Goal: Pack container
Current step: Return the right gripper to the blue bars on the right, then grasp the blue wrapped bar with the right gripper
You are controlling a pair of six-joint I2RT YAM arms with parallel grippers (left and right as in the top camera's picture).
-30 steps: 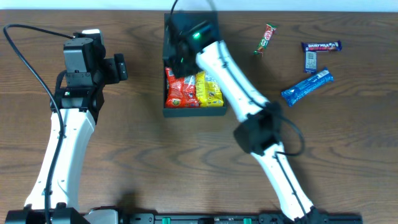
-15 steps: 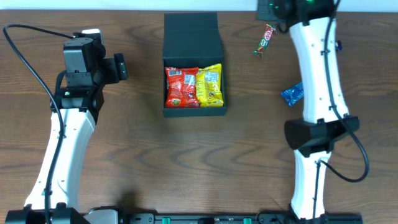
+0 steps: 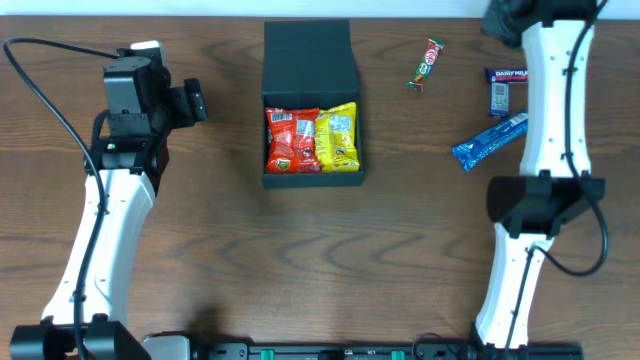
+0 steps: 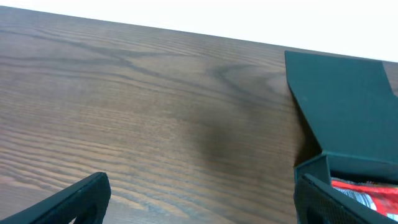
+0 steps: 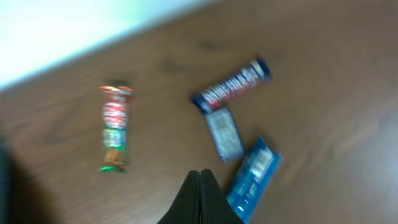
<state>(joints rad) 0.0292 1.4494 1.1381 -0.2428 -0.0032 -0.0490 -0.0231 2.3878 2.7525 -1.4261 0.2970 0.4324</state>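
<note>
a dark brown wood-grain table [image 3: 220, 240] meets a white wall at its far edge. the square matte black cardboard container [image 3: 311, 178] sits far-centre with its flap lid laid back, so the red snack packet [image 3: 291, 140] and yellow snack packet [image 3: 337, 137] lie reachable side by side. right of it, loose bars wait: a red-green bar [image 3: 428, 62], a dark purple bar [image 3: 516, 74], a blue wrapper [image 3: 491, 139]. the right gripper [image 5: 200, 202] hangs over them, fingers pressed together, empty. the left gripper [image 4: 186, 199] stands wide apart, holding nothing, left of the container.

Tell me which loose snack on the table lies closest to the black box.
The red-and-green wrapped bar lies nearest the container; it sits alone, well left of the purple bar, grey packet and blue bar.
</note>
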